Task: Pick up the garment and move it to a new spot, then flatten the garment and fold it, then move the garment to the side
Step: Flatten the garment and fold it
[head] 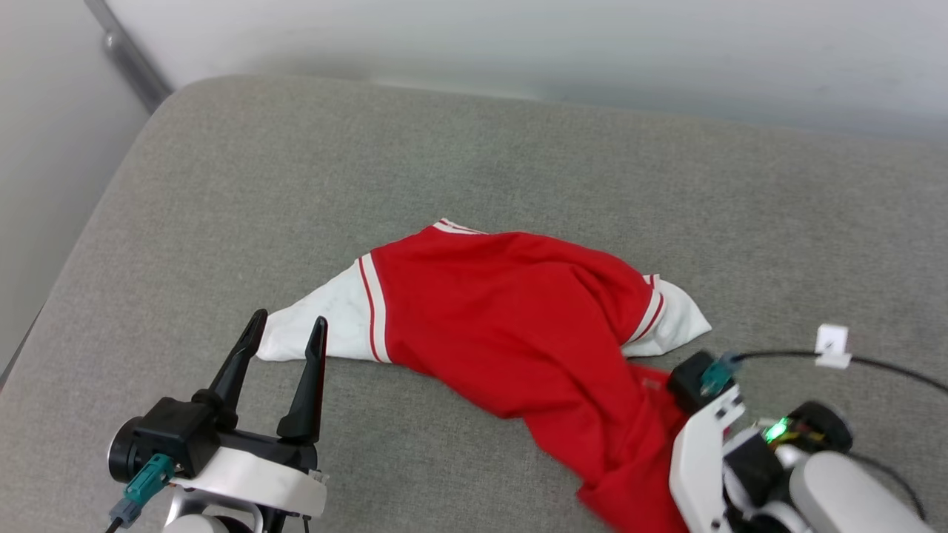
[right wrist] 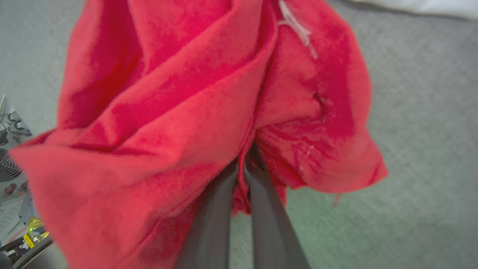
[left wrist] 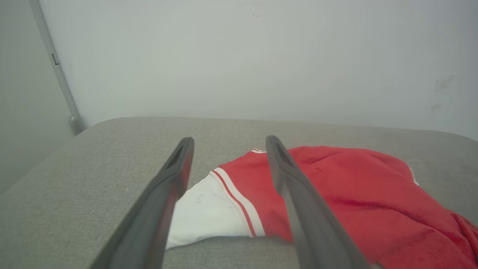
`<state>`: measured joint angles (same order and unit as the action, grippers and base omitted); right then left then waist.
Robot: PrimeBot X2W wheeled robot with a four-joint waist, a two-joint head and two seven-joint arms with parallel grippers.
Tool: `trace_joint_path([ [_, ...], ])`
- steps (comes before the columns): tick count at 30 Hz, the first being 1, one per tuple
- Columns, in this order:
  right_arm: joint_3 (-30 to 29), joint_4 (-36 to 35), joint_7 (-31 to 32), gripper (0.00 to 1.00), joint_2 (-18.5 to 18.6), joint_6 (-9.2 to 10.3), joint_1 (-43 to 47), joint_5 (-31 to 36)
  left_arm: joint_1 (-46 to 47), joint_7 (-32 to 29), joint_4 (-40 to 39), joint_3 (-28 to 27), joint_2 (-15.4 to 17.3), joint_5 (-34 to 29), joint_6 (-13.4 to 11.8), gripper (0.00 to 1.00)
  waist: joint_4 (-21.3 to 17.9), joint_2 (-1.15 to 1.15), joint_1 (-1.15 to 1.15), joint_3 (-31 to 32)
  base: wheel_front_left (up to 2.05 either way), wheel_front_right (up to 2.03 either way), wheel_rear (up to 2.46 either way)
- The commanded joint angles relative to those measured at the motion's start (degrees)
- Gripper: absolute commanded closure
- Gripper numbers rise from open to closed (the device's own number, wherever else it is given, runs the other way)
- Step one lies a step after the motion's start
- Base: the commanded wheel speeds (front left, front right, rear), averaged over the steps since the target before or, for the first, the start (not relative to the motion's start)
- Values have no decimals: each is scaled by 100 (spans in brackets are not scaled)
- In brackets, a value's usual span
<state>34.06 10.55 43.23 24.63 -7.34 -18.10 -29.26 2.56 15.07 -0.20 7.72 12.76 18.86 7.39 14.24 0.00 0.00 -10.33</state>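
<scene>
Pick-up step, going by the grasp; lift not yet done.

Finds the garment (head: 503, 318) crumpled on the grey padded surface (head: 222, 185), roughly mid-width and toward the near side. Lies mostly red side up, one white sleeve (head: 326, 326) pointing left, the other sleeve (head: 678, 318) poking out on the right. Trails toward the lower right, bunched up against the right wrist.

Grips a thick red fold with the right jaws: pinched almost together, cloth squeezed between them in the right wrist view. Probably the hem end of the shirt; hard to confirm, since the wrist housing covers that spot in the head view.

Holds the left jaws spread wide, nothing in them. Hovers with the tips at the outer edge of the left white sleeve; clearly above it, not touching.

Next, as a judgement: open the right jaws to let go of the fold, then grip the cloth afresh before lifting it. Expect a limp, bunched hang from a one-point hold, with the far sleeve dragging. Could close the left jaws on the sleeve to share the load and ease flattening later. Watch for slip of the pinched fold, and for the black cable (head: 889, 366) near the right wrist.
</scene>
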Motion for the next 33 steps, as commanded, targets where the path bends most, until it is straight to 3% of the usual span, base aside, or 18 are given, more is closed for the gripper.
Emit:
trace_joint_path([
  [1,168,-23,187,100,-67,-24,375,-115,-58,15,-1,-12,6,-26,3,0,-94,0,0,129,0,0,0],
  [5,166,-578,501,100,33,-20,689,-271,-153,15,-9,-27,-22,-39,5,0,-214,0,0,299,0,0,0],
  [6,84,-675,497,84,31,-14,726,-222,-170,15,-15,-14,-17,-43,7,0,-235,0,0,319,0,0,0],
  [7,13,-745,498,0,45,-13,747,-126,-182,15,-22,8,-19,-45,7,0,-247,0,0,332,0,0,0],
  [12,-441,-1173,675,0,25,-14,625,49,-217,15,-41,18,-1,-25,7,0,-266,0,0,365,0,0,0],
  [20,-1443,-1735,1569,0,8,-14,10,201,-127,15,-83,73,-40,-5,8,0,-68,0,0,170,0,0,0],
  [33,-1493,128,1717,0,-245,-14,-1160,983,390,15,-27,421,-167,64,9,0,671,0,0,-510,0,0,0],
])
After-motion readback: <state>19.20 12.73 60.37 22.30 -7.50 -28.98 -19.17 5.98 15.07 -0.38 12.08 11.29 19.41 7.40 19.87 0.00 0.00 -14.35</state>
